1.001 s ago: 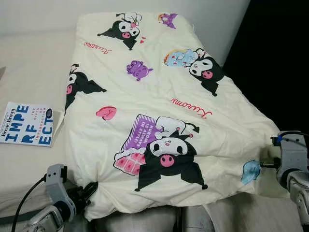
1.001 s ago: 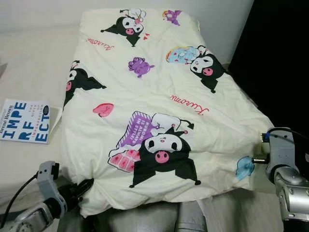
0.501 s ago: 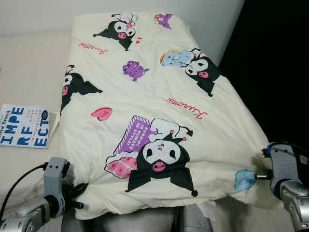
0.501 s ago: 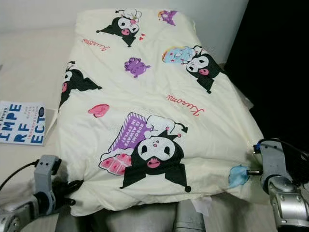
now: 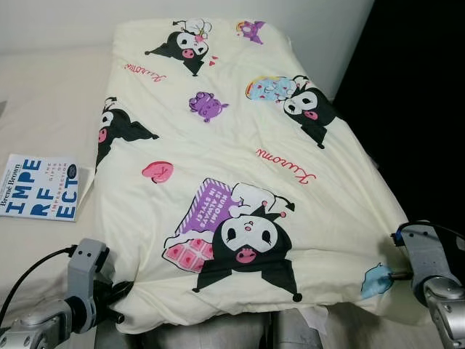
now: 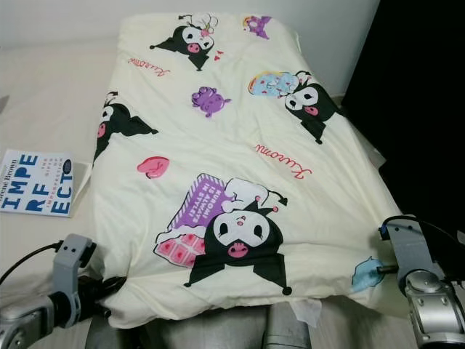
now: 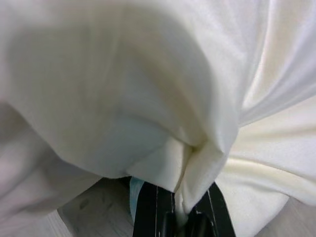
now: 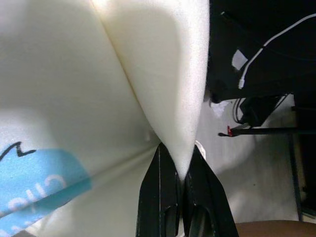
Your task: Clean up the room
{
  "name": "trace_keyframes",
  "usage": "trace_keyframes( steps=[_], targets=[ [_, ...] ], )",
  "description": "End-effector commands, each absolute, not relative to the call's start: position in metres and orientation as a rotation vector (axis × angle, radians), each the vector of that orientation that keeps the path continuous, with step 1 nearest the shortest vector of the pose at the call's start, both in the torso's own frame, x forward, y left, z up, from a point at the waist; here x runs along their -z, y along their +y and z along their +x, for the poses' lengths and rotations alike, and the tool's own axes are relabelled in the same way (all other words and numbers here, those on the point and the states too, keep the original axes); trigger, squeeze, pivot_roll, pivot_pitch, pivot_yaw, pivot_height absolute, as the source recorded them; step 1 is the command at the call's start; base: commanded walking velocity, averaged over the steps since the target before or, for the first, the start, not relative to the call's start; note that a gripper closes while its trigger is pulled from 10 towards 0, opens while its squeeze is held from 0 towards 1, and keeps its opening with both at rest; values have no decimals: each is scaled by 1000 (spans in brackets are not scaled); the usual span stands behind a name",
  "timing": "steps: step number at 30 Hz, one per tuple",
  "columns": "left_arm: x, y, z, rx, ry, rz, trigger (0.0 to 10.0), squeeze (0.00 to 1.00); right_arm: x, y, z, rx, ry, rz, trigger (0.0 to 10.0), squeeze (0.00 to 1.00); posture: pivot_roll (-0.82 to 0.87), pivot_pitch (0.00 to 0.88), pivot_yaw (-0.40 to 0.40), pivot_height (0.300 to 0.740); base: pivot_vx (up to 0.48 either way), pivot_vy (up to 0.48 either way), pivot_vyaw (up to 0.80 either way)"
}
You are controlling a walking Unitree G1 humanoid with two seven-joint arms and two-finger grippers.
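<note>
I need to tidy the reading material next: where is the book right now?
The book lies flat on the bed to the robot's left, just beside the left edge of the cartoon-print blanket, ahead of the left claw.

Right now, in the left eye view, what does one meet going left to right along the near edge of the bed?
Left gripper pinching the blanket's near-left corner → cream cartoon-print blanket → right gripper pinching its near-right corner.

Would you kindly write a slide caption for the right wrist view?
Right gripper, jaws shut, pinching a corner fold of the cream cartoon-print blanket.
</note>
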State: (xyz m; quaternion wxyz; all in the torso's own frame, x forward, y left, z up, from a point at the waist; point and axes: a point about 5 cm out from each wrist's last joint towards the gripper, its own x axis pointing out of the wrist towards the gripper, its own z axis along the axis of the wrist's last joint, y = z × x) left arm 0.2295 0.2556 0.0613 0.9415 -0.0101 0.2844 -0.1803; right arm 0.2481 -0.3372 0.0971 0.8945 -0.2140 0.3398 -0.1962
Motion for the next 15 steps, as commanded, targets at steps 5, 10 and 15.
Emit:
trace_keyframes(
  steps=[5, 10, 15],
  targets=[
    [-55, 283, 215, 290, 694, 76, 0, 0, -105, -366, 237, 563, 729, -549, 0, 0, -94, 240, -20, 471, 0, 0, 0],
    [-59, 287, 217, 282, 691, 83, 0, 0, -110, -371, 237, 594, 710, -555, 0, 0, -93, 241, -20, 471, 0, 0, 0],
    [-72, 296, 219, 275, 664, 17, 0, 0, -117, -383, 231, 632, 728, -636, 0, 0, -97, 243, -17, 471, 0, 0, 0]
  ],
)
